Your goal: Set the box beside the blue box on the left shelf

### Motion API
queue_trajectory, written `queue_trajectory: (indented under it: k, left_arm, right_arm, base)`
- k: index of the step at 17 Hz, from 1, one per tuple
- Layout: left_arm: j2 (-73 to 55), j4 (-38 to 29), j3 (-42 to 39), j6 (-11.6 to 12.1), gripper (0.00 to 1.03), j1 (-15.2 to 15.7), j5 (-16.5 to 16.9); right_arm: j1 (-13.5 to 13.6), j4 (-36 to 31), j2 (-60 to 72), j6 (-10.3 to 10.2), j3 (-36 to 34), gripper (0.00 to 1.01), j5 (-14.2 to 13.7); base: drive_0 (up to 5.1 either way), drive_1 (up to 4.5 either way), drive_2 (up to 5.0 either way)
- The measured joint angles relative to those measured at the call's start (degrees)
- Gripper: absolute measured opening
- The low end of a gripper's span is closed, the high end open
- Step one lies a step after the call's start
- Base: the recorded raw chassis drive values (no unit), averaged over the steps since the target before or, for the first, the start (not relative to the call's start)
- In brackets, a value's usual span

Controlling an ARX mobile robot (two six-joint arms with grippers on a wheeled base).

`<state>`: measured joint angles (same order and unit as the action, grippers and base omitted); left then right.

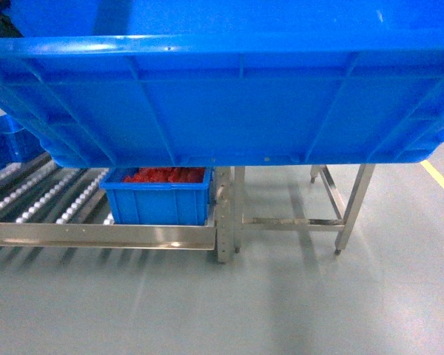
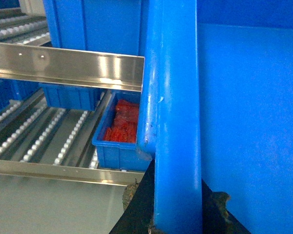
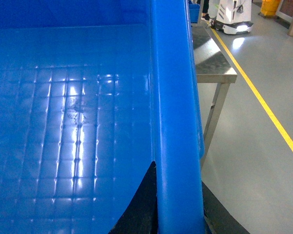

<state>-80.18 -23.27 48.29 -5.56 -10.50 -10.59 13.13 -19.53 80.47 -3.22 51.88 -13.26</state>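
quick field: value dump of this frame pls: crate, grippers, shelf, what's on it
crate: held up in the air, fills the top of the head view, empty inside
left gripper: shut on crate rim
right gripper: shut on crate rim
shelf: roller tracks, below and left of the crate
small box: on the shelf's right end, red parts inside
steel table: right of the shelf
placement: not yet done

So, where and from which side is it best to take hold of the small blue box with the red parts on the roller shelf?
Probably by the thick rim of the small blue box, coming from above. It is open-topped and sits flat on the roller shelf, with a steel post close at its right side, so the two long rims are the easiest to reach.
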Motion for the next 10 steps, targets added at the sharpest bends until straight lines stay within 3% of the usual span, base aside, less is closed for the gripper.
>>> queue_trajectory:
  k: [10]
  left_arm:
    - [0.0,0.2,0.0,0.0,0.08,0.0,0.0]
  right_arm:
    - [0.0,0.2,0.0,0.0,0.0,0.09,0.0]
  base:
    - [-4.9,2.51,2.5]
